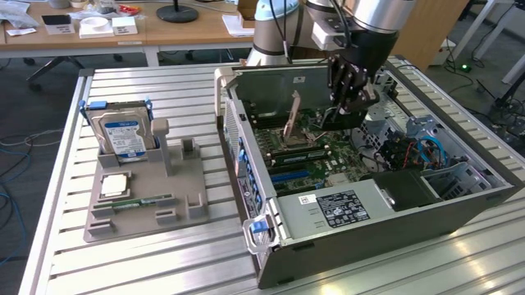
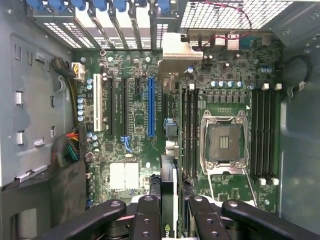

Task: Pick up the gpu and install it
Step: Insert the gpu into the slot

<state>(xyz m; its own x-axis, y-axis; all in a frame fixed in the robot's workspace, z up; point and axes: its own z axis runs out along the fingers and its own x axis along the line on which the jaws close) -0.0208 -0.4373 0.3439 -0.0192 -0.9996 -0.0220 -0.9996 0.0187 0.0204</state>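
Green-edged gpu hangs on edge, clamped between the gripper fingers. Its long axis is parallel to the blue slot, with the silver bracket toward the case rear. It is just beside that slot, over the motherboard, and the case walls stand well apart. The case lies on a slatted metal table.

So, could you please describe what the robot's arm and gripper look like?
The arm is silver-grey tubing with a pale blue joint cap. A small white box with a black cable sits at the wrist. The gripper is black, its fingers jointed links with round pivot pins.
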